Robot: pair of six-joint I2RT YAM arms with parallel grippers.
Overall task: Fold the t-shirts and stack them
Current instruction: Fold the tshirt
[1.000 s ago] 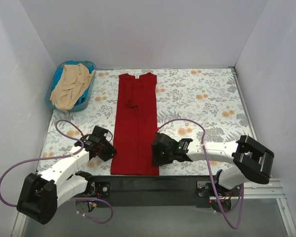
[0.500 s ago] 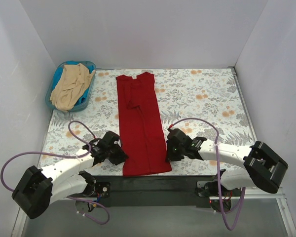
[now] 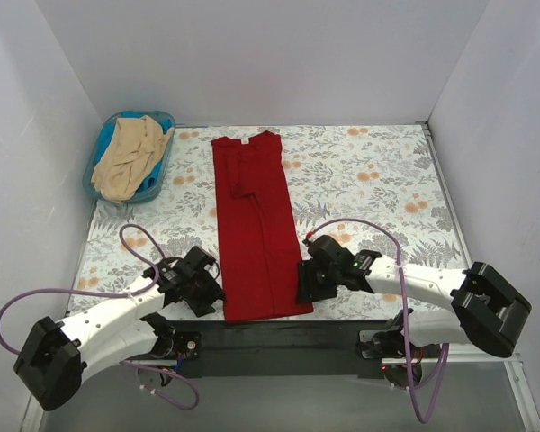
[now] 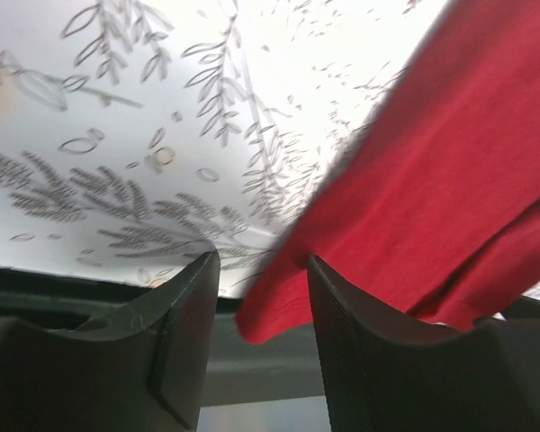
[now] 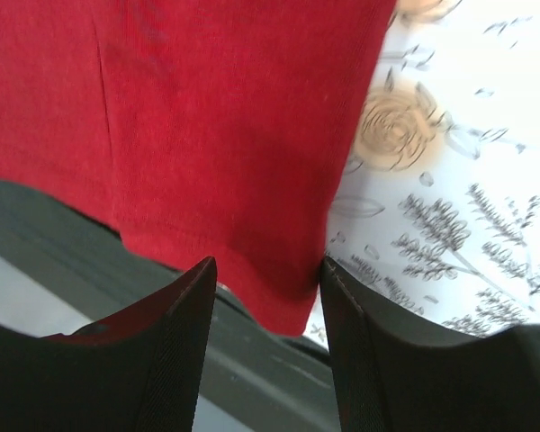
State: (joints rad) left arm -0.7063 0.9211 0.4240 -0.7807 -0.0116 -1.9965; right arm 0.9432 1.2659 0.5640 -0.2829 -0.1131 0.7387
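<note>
Claws gape around corners of red t-shirt.

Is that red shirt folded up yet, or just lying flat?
Partly folded: the red shirt lies as a long narrow strip, sides turned in, no sleeves sticking out.

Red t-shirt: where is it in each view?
Top external: red t-shirt at centre, a long strip reaching the near edge.
Left wrist: red t-shirt fills the right half, hem corner bottom centre.
Right wrist: red t-shirt upper left, hem corner bottom centre.
Shared landmark: floral table cover.
</note>
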